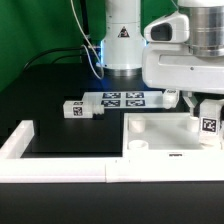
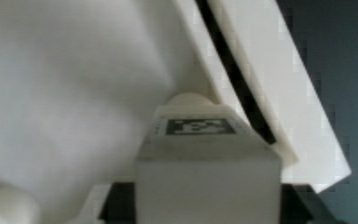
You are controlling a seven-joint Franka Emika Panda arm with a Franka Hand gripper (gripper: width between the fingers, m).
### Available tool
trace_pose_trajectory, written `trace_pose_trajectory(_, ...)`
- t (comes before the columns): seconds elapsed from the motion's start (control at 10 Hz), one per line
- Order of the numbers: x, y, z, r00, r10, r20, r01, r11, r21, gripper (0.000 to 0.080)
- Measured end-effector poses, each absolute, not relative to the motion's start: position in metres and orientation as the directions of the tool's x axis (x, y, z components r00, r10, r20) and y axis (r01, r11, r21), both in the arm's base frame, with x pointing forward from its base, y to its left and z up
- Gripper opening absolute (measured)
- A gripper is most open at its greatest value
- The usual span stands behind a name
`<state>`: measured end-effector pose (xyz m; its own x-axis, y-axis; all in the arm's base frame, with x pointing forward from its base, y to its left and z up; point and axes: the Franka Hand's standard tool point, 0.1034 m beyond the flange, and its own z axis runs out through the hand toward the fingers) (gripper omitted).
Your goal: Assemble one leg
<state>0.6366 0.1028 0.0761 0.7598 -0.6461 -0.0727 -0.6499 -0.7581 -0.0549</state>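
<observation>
Tabletop [image 1: 58, 132] in black, backdrop [image 1: 30, 35] in green, tool [image 1: 208, 108] tight around 1 leg [image 1: 210, 124] by white panel [image 1: 160, 136].

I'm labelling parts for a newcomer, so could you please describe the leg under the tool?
Find the large white panel in front, then the tool above its near corner at the exterior view's right. The upright leg sits between its fingers, one tag facing out; another leg lies flat on the black table beside the marker board.
</observation>
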Motion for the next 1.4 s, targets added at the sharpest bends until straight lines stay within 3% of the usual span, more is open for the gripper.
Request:
trace_pose_trajectory(0.2, 0.638, 0.11, 0.077, 0.563, -0.822, -0.088, -0.826, -0.56, -0.057, 0.0287)
trace_pose_trajectory(0.3, 0.641, 0.11, 0.077, 0.399, -0.91, -0.114, -0.917, -0.394, -0.07, 0.0287)
trace_pose_trajectory(0.6, 0.639, 0.107, 0.075, 0.002, -0.98, -0.198, -0.994, 0.02, -0.108, 0.0287)
trace_pose_trajectory(0.7, 0.638, 0.108, 0.075, 0.009, -0.98, -0.198, -0.994, 0.013, -0.108, 0.0287)
trace_pose_trajectory(0.8, 0.638, 0.108, 0.074, 0.041, -0.98, -0.195, -0.993, -0.019, -0.113, 0.0395)
trace_pose_trajectory(0.9, 0.638, 0.108, 0.073, 0.124, -0.976, -0.181, -0.987, -0.102, -0.127, 0.0395)
trace_pose_trajectory(1.0, 0.636, 0.11, 0.073, 0.315, -0.936, -0.157, -0.945, -0.294, -0.142, 0.0564)
trace_pose_trajectory(1.1, 0.636, 0.114, 0.075, 0.475, -0.869, -0.14, -0.878, -0.457, -0.143, 0.0631)
trace_pose_trajectory(1.2, 0.632, 0.119, 0.076, 0.656, -0.744, -0.128, -0.754, -0.645, -0.124, 0.0644)
trace_pose_trajectory(1.4, 0.634, 0.118, 0.077, 0.755, -0.646, -0.108, -0.655, -0.742, -0.139, 0.0648)
